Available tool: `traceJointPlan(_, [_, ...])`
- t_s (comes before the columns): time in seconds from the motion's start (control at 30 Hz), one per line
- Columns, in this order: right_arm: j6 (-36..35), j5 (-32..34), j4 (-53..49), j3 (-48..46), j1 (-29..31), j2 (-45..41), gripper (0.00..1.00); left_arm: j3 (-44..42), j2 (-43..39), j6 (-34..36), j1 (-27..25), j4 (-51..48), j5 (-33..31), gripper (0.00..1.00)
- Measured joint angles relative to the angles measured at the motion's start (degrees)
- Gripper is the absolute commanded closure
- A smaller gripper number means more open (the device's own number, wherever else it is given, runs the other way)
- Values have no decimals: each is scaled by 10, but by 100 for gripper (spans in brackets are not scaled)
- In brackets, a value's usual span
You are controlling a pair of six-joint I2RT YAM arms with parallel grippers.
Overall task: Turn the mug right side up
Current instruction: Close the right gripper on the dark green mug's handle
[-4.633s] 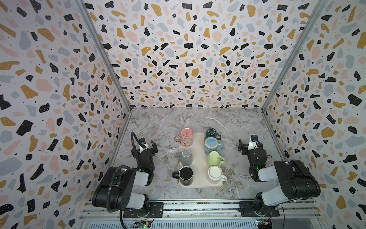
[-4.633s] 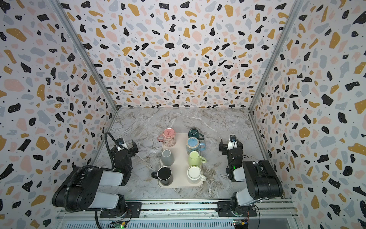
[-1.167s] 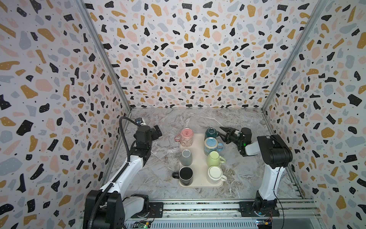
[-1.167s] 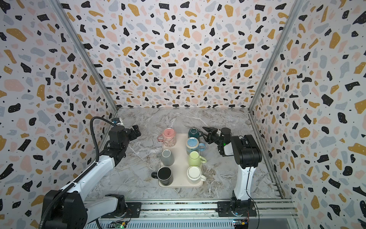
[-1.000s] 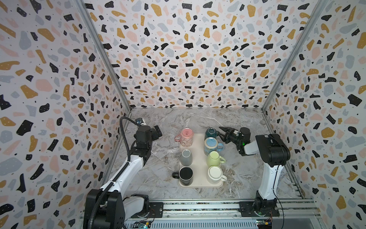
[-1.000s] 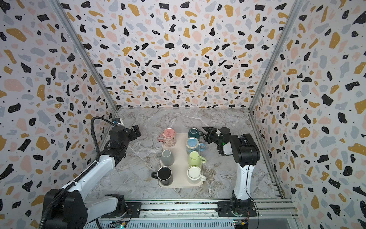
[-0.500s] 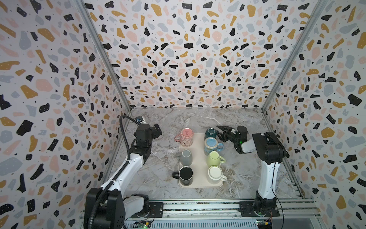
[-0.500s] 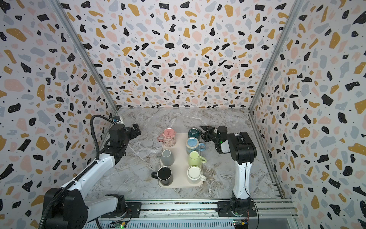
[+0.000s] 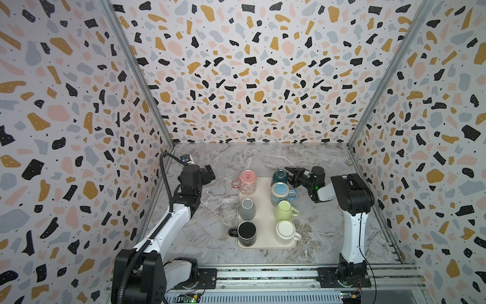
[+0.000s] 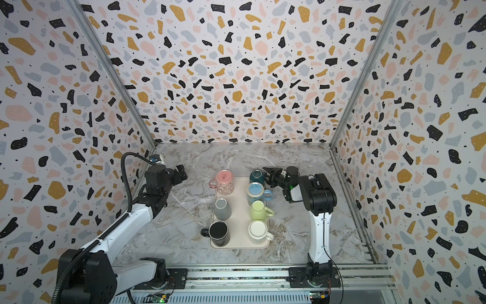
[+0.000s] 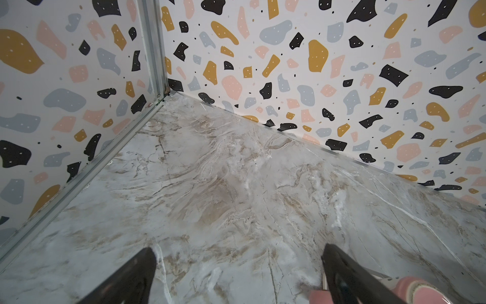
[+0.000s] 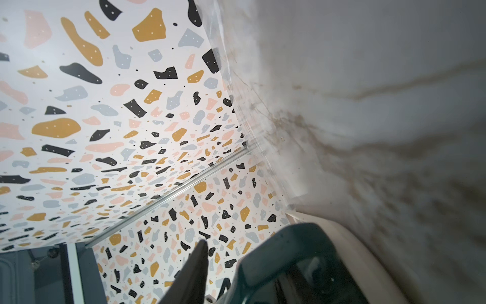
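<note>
Nothing has stirred at the near end of the tray [image 9: 264,237]. At its far right corner the teal mug [image 9: 279,177] sits seemingly base-up, and the right gripper [image 9: 288,175] has slid in sideways and narrowed its jaws about the handle [image 12: 289,244] — whether they pinch it yet I cannot tell. The left gripper [image 11: 238,248] stays spread wide and empty beside the pink mug [image 9: 248,181] — so the flip looks about to begin.

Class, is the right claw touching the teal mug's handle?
Cannot tell. Right wrist view shows wallpaper between one finger of the right claw and the teal mug's handle; the other finger hides behind it.
</note>
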Motion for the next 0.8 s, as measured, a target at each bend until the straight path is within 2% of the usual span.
traceJointPlan(0.27, [25, -10, 10, 11, 2, 5, 87, 0, 1, 2, 0, -7, 0, 0])
traceJointPlan(0.5, [38, -25, 31, 24, 10, 9, 99, 0, 1, 2, 0, -10, 0, 0])
traceJointPlan(0.8, [42, -27, 49, 31, 10, 16, 100, 0, 1, 3, 0, -14, 0, 0])
